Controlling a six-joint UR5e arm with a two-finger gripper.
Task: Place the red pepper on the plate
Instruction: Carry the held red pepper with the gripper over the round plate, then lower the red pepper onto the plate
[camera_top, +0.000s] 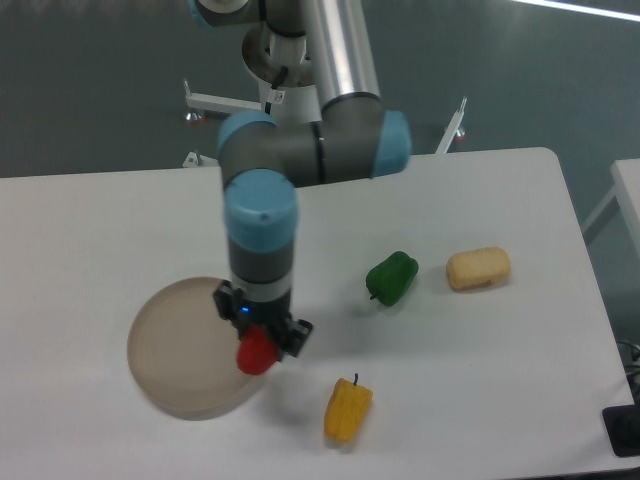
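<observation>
Three peppers are showing around the plate (170, 350), one of each colour. One red pepper (256, 351) is hanging over the plate's right edge. One yellow pepper (347, 411) is lying just right of the plate and nearer the camera. One green pepper (391, 277) is sitting farther right of the plate. One beige bread roll (478, 268) is resting farthest right. One plate is sitting there in all.

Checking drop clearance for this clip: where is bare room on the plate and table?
The plate is bare left of the gripper holding the red pepper. The table is bare left of the arm. Crowded at right: green pepper, yellow pepper, bread roll.
</observation>
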